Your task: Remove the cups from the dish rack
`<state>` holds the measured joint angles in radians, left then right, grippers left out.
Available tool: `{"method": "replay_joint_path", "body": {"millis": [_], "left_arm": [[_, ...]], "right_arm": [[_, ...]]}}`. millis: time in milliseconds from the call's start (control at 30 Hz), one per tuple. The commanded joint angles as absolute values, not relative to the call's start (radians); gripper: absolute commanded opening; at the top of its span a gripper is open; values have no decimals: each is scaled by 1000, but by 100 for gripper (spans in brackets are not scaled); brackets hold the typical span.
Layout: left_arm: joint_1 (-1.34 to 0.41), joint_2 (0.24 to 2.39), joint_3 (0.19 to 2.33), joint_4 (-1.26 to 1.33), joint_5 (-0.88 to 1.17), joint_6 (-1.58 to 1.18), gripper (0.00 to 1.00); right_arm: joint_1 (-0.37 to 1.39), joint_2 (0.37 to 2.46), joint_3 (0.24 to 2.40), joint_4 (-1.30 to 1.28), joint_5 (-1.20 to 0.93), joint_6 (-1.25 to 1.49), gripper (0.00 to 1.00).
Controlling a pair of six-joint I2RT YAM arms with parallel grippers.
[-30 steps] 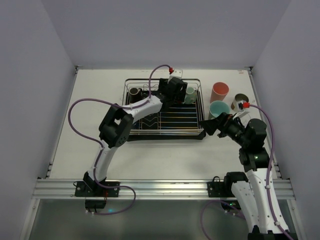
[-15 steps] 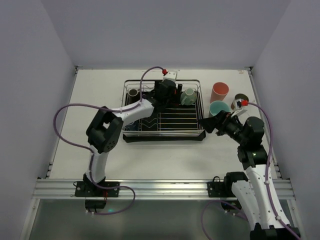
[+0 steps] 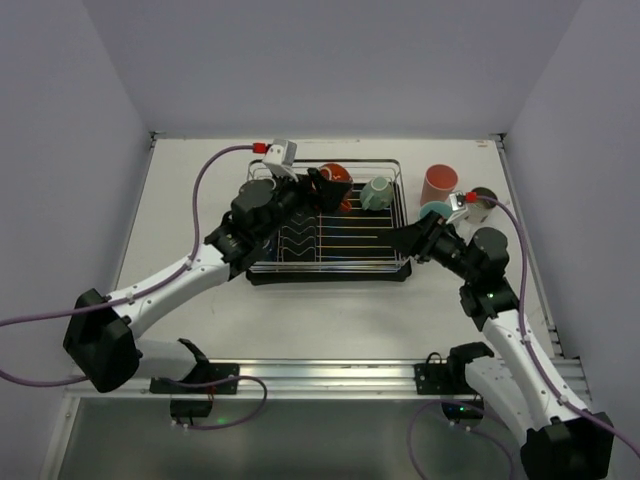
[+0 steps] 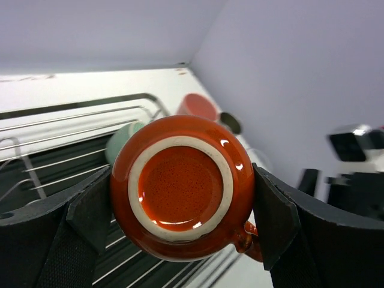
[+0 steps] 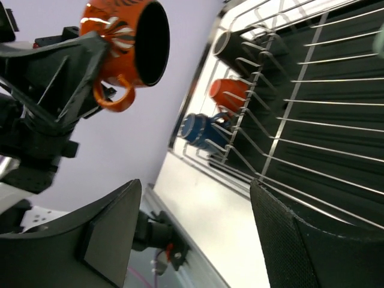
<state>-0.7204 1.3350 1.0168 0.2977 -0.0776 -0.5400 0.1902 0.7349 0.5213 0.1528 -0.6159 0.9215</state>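
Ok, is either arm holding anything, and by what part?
The left end effector clamps the orange mug across its body, handle free. The right end effector is open, holding nothing.

The left fingers [image 4: 90, 210] have risen from the dish rack [image 3: 330, 266], an orange mug [image 4: 180, 186] clamped between them; the right fingers [image 5: 111, 231] edged closer.

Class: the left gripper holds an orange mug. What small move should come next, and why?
Probably bring the left gripper over the dish rack toward the open right gripper to hand the mug over: it is shut on the orange mug, which hangs clear above the wires.
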Motion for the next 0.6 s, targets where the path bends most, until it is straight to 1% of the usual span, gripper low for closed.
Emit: {"method": "replay_joint_path", "body": {"millis": [0,133,233,433,567], "left_arm": [[-716,1275,933,561,130,-643,41],[-716,1227,842,730,242,-773,38],[-716,1221,813,836,304,-856,37],[-719,1218,753,1002,357,-942,36],[-722,1238,733,1089,394,-1014,36]], "right_arm": [[253,756,554,337,-611,1035,74],[311,782,567,458,-611,1083,66],[353,785,575,526,-617,1086,66],[368,795,528,718,-601,1216,66],[391,833,549,749,-604,1239,63]]}}
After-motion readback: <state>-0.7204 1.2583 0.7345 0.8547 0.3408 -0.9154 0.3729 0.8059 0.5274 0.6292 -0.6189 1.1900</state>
